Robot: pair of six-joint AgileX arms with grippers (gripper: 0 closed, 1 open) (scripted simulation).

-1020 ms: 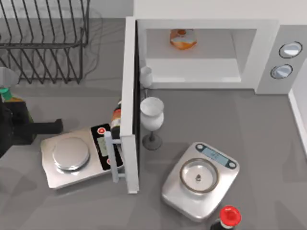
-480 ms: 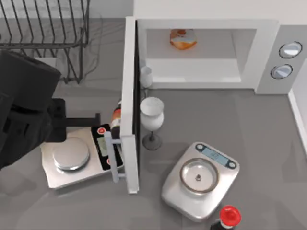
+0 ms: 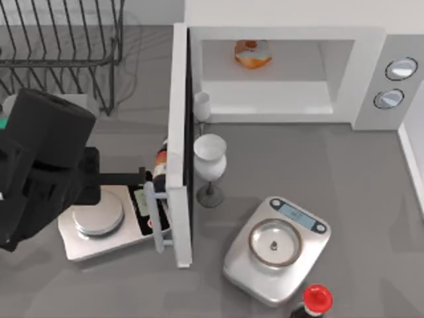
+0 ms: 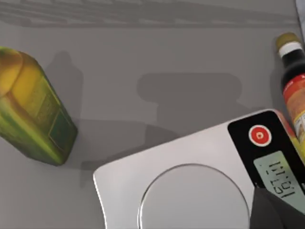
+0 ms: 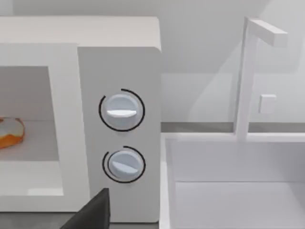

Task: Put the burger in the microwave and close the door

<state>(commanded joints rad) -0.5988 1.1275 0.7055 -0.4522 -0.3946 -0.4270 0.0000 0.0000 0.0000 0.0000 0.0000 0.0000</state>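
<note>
Two square steel scales are seen on the grey table (image 3: 371, 199): one (image 3: 275, 248) at the near right beside a red-capped dark bottle (image 3: 315, 299), the other (image 3: 106, 222) at the near left, partly covered by the black left arm. The left gripper (image 3: 140, 177) is held low over this left scale, its tip close to the outer face of the tall flat white-grey door (image 3: 177, 142); whether its fingers are spread or closed cannot be told. In the left wrist view the same scale (image 4: 190, 186) is seen with its red button and display, a yellow-green bottle standing near it and a dark sauce bottle (image 4: 293, 81) with an orange label at its far edge.

Just beyond the door's inner face two white wine glasses (image 3: 210, 162) are standing. The door is open, swung out toward the front. Farther back, the small round orange-tan burger (image 3: 252, 53) is resting deep inside the large white boxy microwave (image 3: 371, 46), well apart from the left gripper, with the door between them. A dark wire rack (image 3: 59, 46) is placed at the far left.

In the right wrist view the microwave's two round knobs (image 5: 121, 136) and part of the burger (image 5: 10, 133) are visible; the right gripper's state cannot be told.
</note>
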